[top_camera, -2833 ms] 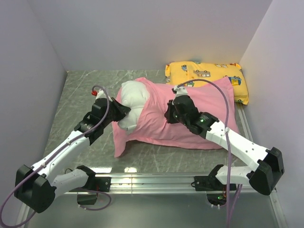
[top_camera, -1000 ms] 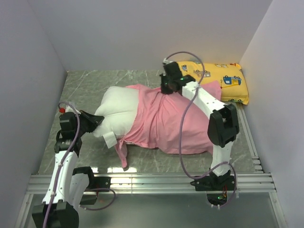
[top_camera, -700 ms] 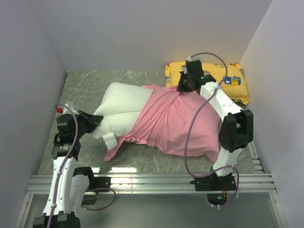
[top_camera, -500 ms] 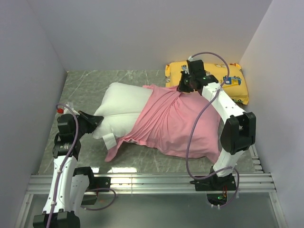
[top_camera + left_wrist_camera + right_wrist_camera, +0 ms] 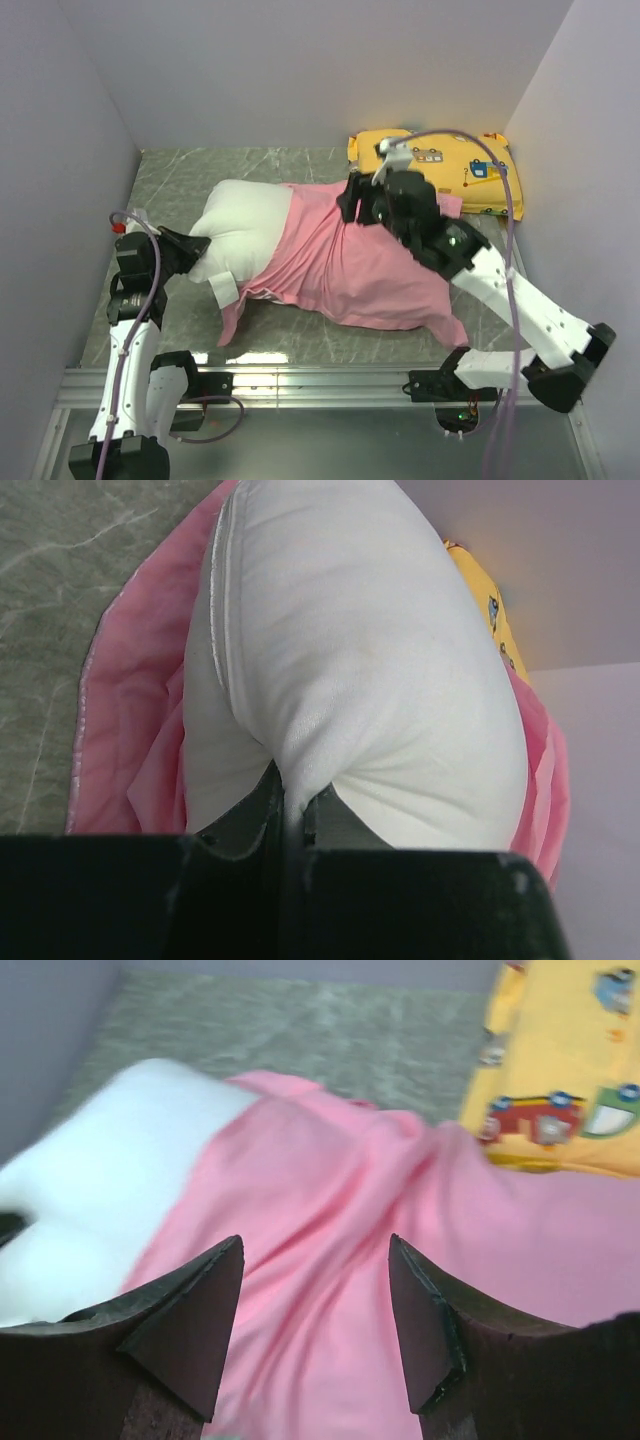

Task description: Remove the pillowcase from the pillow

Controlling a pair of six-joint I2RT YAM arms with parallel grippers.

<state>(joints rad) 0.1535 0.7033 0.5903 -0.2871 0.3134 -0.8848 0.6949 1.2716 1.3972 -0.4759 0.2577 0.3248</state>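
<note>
Stripping pillowcase [image 5: 340, 265], roughly half done: pillow [image 5: 245, 215] bared at left end, mid-bench [image 5: 180, 180]. Left jaws pinched on pillow corner; right jaws wide, empty, over pink cloth. Next: grip pillowcase, pull rightward.

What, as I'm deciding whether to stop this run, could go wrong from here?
The left gripper pinches only a fold of the pillow, which may slip when pulled. The right gripper hangs open over the pillowcase, holding nothing; closing might catch pillow with cloth. The yellow pillow sits by the case's far end and could be dragged.
</note>
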